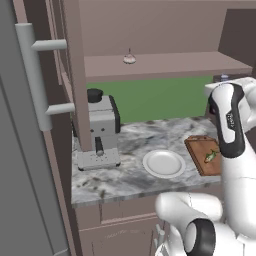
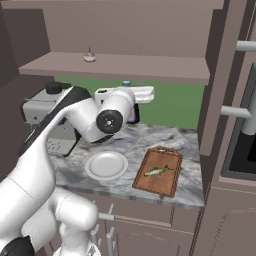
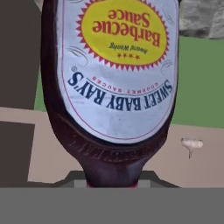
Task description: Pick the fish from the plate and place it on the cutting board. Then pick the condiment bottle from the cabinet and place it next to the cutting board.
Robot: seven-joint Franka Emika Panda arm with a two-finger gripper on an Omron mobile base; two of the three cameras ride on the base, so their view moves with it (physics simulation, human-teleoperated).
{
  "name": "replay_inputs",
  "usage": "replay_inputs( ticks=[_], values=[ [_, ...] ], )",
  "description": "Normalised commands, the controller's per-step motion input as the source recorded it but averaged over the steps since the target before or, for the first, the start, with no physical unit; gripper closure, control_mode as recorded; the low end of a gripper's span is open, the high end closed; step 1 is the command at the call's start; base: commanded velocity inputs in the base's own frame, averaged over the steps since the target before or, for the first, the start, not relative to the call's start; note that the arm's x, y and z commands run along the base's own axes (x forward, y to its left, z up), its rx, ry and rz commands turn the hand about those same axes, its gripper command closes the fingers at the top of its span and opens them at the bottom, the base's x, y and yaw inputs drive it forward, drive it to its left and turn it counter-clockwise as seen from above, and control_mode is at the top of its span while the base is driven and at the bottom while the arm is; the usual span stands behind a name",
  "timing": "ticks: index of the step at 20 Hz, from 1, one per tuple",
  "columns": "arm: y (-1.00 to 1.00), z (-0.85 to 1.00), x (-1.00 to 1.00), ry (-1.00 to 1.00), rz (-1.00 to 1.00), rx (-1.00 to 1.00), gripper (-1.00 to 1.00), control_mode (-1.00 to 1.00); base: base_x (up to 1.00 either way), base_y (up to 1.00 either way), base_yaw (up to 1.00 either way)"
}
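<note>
Condiment bottle (image 3: 114, 83) sits gripped, neck-first, in the hand (image 3: 113, 181).

Coffee machine (image 1: 100, 132) on marble counter (image 1: 130, 180); garlic-shaped thing (image 1: 129, 59) on shelf

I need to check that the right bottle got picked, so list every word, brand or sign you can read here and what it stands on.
All text is on the condiment bottle label, upside down in the hand view:
"SWEET BABY RAY'S" on the white band.
"Barbecue Sauce" on the yellow sunburst.
"Award Winning" under it, with four stars; blurred, so uncertain.
"GOURMET SAUCES" in small print; barely legible.
No other readable text.
</note>
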Motion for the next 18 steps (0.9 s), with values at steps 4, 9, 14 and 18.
replay_inputs(
  ticks=[4, 9, 14, 18],
  values=[
    [0.26, -0.41, -0.44, 0.02, 0.00, 0.07, 1.00, -1.00, 0.00, 0.00, 0.00],
    [0.18, -0.33, -0.34, 0.07, 0.00, 0.01, 1.00, -1.00, 0.00, 0.00, 0.00],
    [0.21, -0.34, -0.18, 0.08, 0.00, 0.01, 1.00, -1.00, 0.00, 0.00, 0.00],
    [0.16, -0.26, -0.12, 0.09, 0.00, 0.02, 1.00, -1.00, 0.00, 0.00, 0.00]
  ],
)
